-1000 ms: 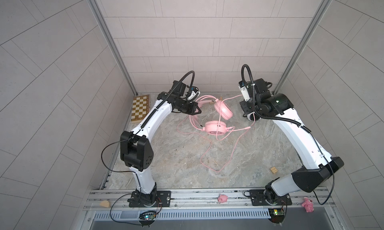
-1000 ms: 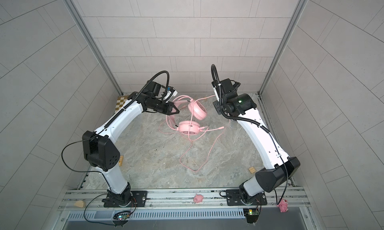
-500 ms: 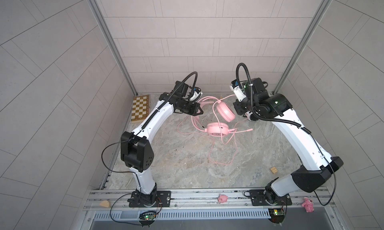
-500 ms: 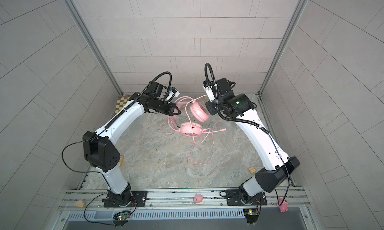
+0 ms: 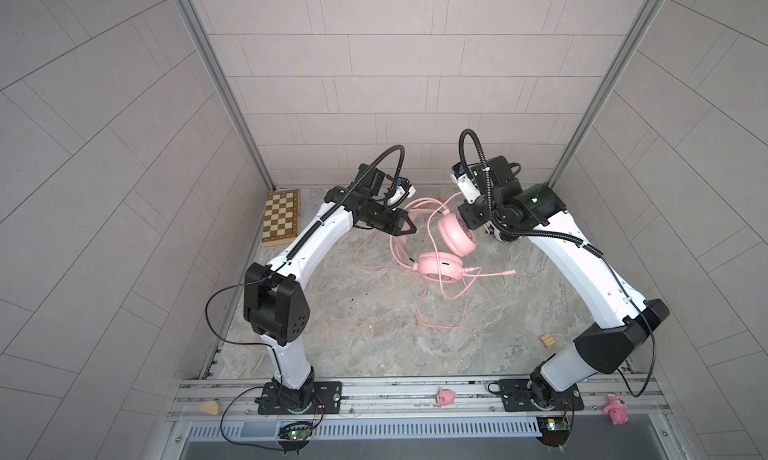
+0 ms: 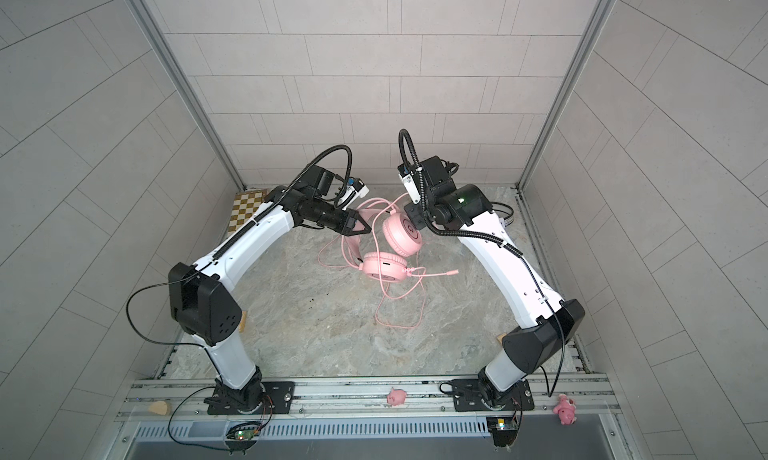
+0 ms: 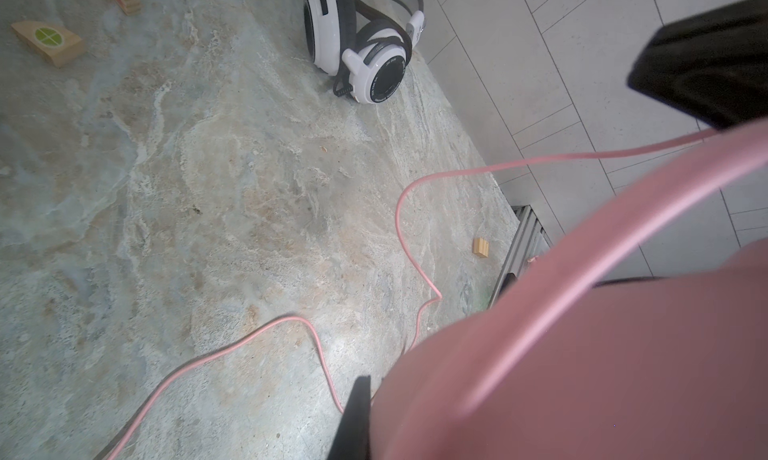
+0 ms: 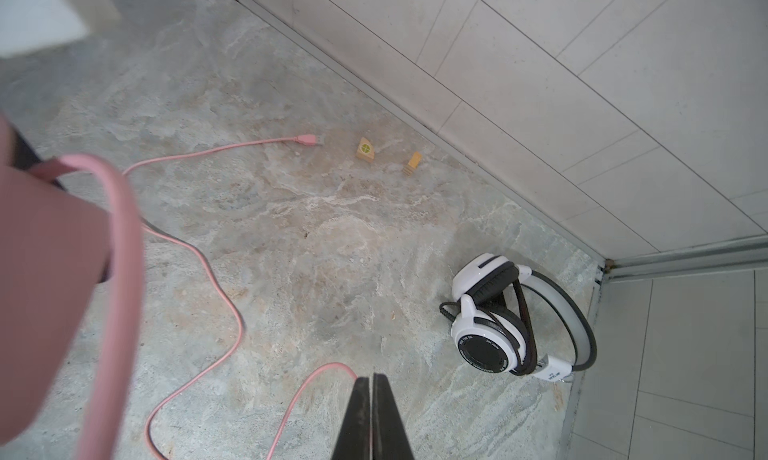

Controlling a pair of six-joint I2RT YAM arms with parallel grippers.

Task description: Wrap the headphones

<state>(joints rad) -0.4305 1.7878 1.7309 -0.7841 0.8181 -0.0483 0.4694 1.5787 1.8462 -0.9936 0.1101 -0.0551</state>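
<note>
The pink headphones [image 5: 441, 267] sit at the back middle in both top views, one ear cup [image 6: 402, 240] raised and tilted. My left gripper [image 5: 409, 229] is shut on their pink headband [image 7: 582, 333], which fills the left wrist view beside one black finger [image 7: 353, 416]. My right gripper [image 8: 371, 395] is shut on the pink cable [image 8: 291, 400] just right of the raised cup. The cable's plug [image 8: 307, 139] lies on the floor, and slack loops [image 5: 440, 312] trail forward. The white headphones [image 8: 498, 325], their black cable wound round them, rest in the back right corner.
A chessboard [image 5: 281, 217] lies at the back left. Small wooden blocks [image 5: 547, 340] [image 8: 365, 148] [image 7: 48, 42] are scattered on the stone floor. Two pink pig toys [image 5: 445, 397] [image 5: 616, 412] sit on the front rail. Tiled walls close in on the back and both sides.
My right gripper has swung left with the pink cable, pulling the floor loop shorter. The raised ear cup has shifted right and forward. The left gripper has moved a little right with the headphones.
</note>
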